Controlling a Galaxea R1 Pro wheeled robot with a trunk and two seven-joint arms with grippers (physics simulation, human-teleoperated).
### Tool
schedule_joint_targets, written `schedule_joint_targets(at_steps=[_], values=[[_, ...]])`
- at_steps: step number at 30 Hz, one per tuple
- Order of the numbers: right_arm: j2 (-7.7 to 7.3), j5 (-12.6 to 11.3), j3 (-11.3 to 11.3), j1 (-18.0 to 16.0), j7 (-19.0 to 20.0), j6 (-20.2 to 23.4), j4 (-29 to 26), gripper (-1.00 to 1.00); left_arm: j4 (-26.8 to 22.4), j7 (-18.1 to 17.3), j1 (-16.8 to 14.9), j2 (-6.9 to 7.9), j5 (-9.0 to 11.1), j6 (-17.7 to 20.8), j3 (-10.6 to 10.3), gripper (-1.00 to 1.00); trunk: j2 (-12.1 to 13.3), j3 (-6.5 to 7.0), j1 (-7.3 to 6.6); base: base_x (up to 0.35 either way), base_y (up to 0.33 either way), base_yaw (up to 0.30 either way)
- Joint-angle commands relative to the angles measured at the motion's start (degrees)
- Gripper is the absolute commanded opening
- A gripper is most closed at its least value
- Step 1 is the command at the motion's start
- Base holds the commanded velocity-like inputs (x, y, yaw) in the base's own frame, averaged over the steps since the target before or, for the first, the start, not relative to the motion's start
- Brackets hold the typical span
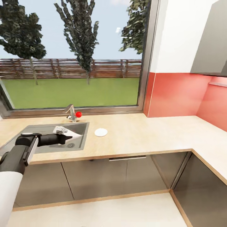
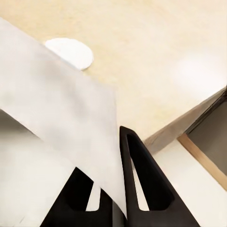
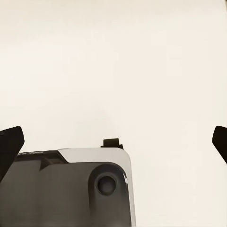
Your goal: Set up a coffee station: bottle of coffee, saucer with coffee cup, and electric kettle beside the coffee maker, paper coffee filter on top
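Observation:
My left gripper [image 1: 65, 138] hangs over the sink [image 1: 80, 126], shut on a white paper coffee filter [image 1: 70, 135] that sticks out toward the counter. In the left wrist view the filter [image 2: 61, 118] spreads wide from between the black fingers [image 2: 142, 175] of the left gripper [image 2: 113, 165]. A small white round saucer [image 1: 101, 132] lies flat on the wooden countertop [image 1: 142, 132] just right of the sink, and the left wrist view has the saucer [image 2: 71, 51] beyond the filter. My right gripper [image 3: 116, 142] is open, its fingertips [image 3: 10, 144] far apart above pale floor.
A faucet with a red knob [image 1: 73, 114] stands behind the sink under a large window. The countertop runs right and turns at a corner along a red wall. Grey cabinet fronts [image 1: 126, 176] lie below, and a grey wall cabinet [image 1: 211, 44] hangs at upper right.

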Motion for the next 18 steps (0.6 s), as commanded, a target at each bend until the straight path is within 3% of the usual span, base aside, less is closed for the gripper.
schedule_joint_targets(at_steps=[1,18], values=[[-0.01,-0.53,0.05,-0.03,-0.01,-0.19,0.01,1.00,-0.03,-0.58,-0.10,-0.04,-0.63,0.07,0.12,-1.00,-0.13,-0.13,0.04,-0.006,0.000,0.271],[-0.01,-0.54,0.01,-0.03,-0.01,-0.19,-0.02,1.00,-1.24,-0.63,-0.07,0.05,-0.62,0.07,0.32,-1.00,-0.13,-0.13,0.04,-0.001,0.000,0.271]])
